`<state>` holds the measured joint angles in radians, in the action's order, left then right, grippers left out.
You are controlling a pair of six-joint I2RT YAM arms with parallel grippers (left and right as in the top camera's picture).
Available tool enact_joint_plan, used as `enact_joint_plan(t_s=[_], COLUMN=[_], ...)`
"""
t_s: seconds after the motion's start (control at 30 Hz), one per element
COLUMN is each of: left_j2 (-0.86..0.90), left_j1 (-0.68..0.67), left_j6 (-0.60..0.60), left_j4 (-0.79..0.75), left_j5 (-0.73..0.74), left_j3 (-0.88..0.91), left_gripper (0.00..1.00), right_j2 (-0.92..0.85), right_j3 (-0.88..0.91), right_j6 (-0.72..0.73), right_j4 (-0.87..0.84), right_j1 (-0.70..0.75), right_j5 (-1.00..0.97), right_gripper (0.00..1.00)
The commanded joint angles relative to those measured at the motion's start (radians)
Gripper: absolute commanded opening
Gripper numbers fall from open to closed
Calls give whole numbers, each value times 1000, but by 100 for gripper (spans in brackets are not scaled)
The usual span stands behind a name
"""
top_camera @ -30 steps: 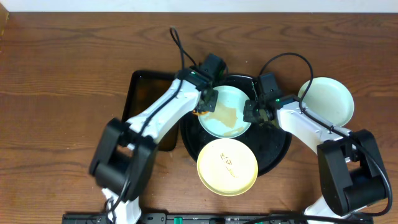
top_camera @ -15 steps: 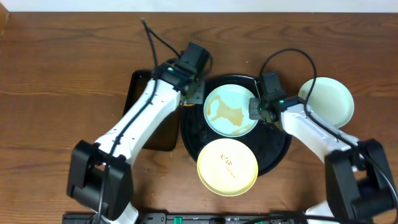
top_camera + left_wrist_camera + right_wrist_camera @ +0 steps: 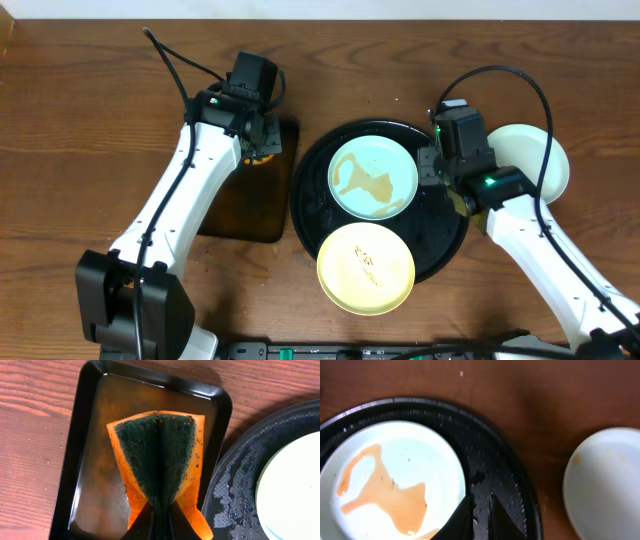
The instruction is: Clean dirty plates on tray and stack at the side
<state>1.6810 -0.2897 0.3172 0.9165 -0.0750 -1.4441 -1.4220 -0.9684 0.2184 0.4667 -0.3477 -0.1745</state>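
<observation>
The light blue plate [image 3: 373, 178] lies on the round black tray [image 3: 440, 240], smeared with brown liquid. In front of it, the pale yellow plate [image 3: 365, 267] overlaps the tray's near rim. A white plate [image 3: 525, 160] rests on the table to the right, off the tray. My left gripper [image 3: 160, 520] is shut on a folded orange sponge [image 3: 160, 450] with a dark green face, held over the rectangular tray [image 3: 70, 470]. My right gripper [image 3: 479, 507] hangs at the blue plate's [image 3: 420, 460] right edge. It is slightly open, and only the tray [image 3: 505, 485] shows in the gap.
The dark brown rectangular tray [image 3: 235, 215] holds brownish water and lies just left of the round tray. Cables arc over the table behind both arms. The white plate [image 3: 610, 480] lies close to the right of my right gripper.
My left arm has carried the sponge from the blue plate leftward to above the rectangular tray. My right gripper has let go of the blue plate's rim and drawn back slightly.
</observation>
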Motion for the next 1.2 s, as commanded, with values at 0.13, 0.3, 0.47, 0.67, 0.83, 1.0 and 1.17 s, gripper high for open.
enact_joint_plan(t_s=[0.13,0.3,0.47,0.67,0.83,1.0,1.17], left_j2=[-10,-10,-10,-10,-10,-10,-10], left_j1=[3,3,3,3,3,3,3], left_j6=[6,7,7,7,7,7,7], left_j4=[18,23,21,21,21,21,21], left_j5=[-13,-12,-12,-12,-12,-12,-12], left_j3=[-3,0,1,1,1,1,1], left_gripper=[7,8,7,8,8,8,7], right_j2=[-140,-244,-331,-387,-385,-383,-383], right_j3=[7,7,7,7,7,7,7], right_j6=[74,74,71,61,62,62,62], right_j4=[-8,-24,-63,-97,-114,-124,-154], right_j1=[44,140,219,222,224,233,239], right_j5=[132,288,513,623,636,702,750], right_gripper=[19,23,24,31,38,47,48])
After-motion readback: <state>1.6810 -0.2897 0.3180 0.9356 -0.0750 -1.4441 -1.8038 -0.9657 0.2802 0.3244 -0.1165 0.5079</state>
